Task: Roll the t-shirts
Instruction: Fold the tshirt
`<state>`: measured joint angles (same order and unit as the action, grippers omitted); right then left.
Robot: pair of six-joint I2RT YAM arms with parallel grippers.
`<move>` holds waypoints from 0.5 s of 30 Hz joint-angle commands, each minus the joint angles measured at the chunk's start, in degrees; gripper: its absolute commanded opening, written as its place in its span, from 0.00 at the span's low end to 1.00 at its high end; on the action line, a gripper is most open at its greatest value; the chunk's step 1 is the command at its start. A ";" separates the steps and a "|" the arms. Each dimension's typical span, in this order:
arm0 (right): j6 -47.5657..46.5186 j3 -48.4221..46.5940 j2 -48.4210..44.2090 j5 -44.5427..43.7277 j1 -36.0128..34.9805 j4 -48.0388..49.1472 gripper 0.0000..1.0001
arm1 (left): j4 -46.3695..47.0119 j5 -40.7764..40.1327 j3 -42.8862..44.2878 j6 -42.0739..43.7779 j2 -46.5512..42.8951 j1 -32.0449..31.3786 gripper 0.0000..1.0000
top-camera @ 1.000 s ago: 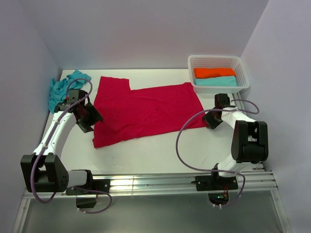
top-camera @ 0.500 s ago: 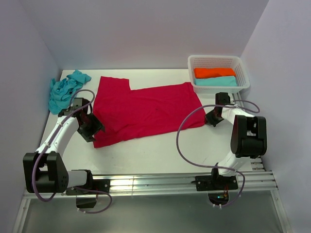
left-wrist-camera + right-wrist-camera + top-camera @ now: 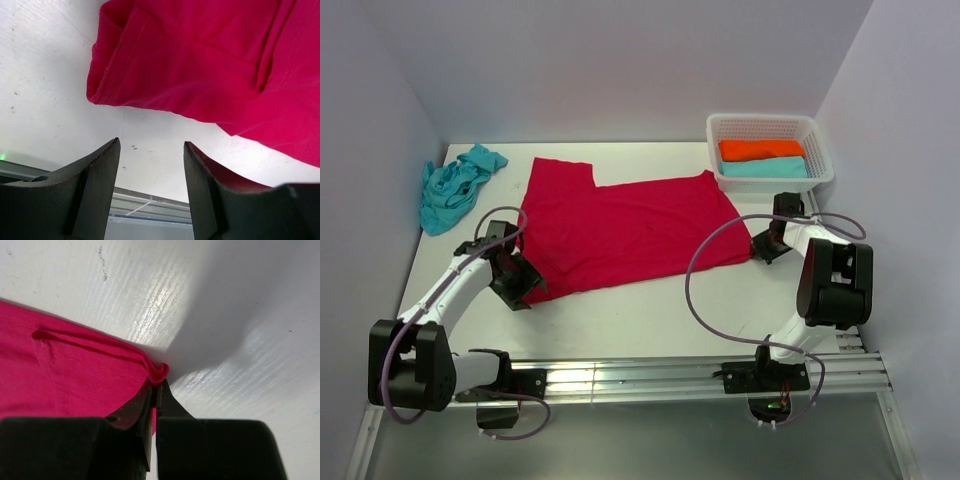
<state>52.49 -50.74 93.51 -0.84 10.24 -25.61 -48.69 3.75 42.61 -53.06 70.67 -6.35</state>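
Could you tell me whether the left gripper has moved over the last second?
Yes: the left gripper has drawn back toward the near rail, farther from the crumpled turquoise t-shirt.

- Left arm (image 3: 445, 290) and right arm (image 3: 815, 245): white links with black joint housings.
- A thin purple cable (image 3: 688, 290) loops loosely beside each arm.
- Black bases (image 3: 490, 368) sit on a silver rail (image 3: 630, 378).
- Left gripper (image 3: 151, 146) and right gripper (image 3: 155, 385): dark, matte, wedge-shaped fingers.
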 commanded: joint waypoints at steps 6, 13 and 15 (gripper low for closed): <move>-1.51 4.16 -2.81 -3.91 1.89 -3.49 0.00 | 1.40 -8.49 -3.84 -7.93 -6.77 -1.56 0.55; -1.95 6.27 -4.92 -2.23 2.59 -2.78 0.00 | 6.75 -13.68 -7.62 -13.91 -9.24 -1.56 0.54; -2.39 6.27 -5.10 -2.32 2.68 -3.05 0.00 | 9.38 -14.29 -8.15 -14.61 -8.11 -1.56 0.54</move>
<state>51.96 -46.02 89.06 -0.54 12.14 -25.12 -44.69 -7.29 35.20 -64.45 62.26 -7.70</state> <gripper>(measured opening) 0.027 0.539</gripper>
